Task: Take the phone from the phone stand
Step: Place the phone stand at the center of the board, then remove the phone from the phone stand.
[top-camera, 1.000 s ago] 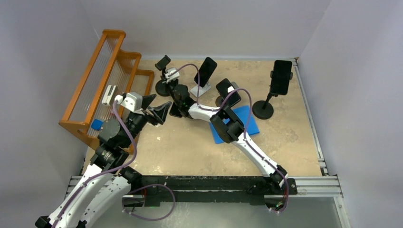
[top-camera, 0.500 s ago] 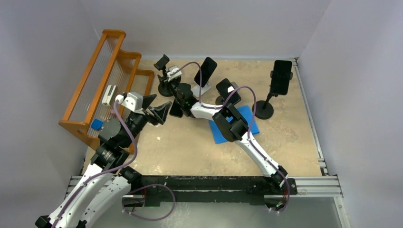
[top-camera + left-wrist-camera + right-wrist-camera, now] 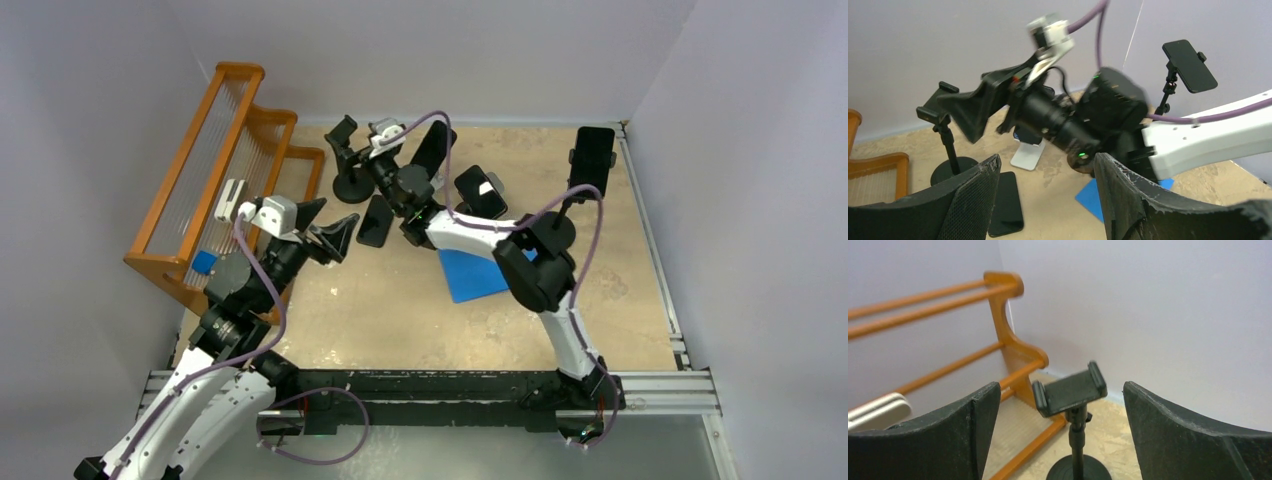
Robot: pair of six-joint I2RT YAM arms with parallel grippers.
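Item: phone (image 3: 375, 220), black; lies flat, face down or dark, on the worktop (image 3: 620, 300) toward its far-left corner; off its holder, just beside the round foot on the near side; whether it touches the foot cannot be told.

Item: phone stand (image 3: 350, 188), black, round foot and thin post; upright near the far-left corner; clamp at the top empty and tilted.

Item: right gripper (image 3: 1060, 387); arm stretched from the near-right edge across to the far left; pincer wide, nothing in it; in the right wrist view the empty clamp sits between the two fingers, apart from both.

Item: left gripper (image 3: 340, 212); raised over the left side of the worktop, near the lying phone; pincer wide apart, nothing between the fingers.

Item: wooden rack (image 3: 225, 150), orange, stepped; along the left edge.

Item: blue mat (image 3: 475, 278); flat, mid-worktop, partly under the right arm.

Item: tall stand with phone (image 3: 592, 160); far-right corner; phone clamped upright.

Item: white stand (image 3: 1027, 157); far edge, centre; dark phone leaning on it.
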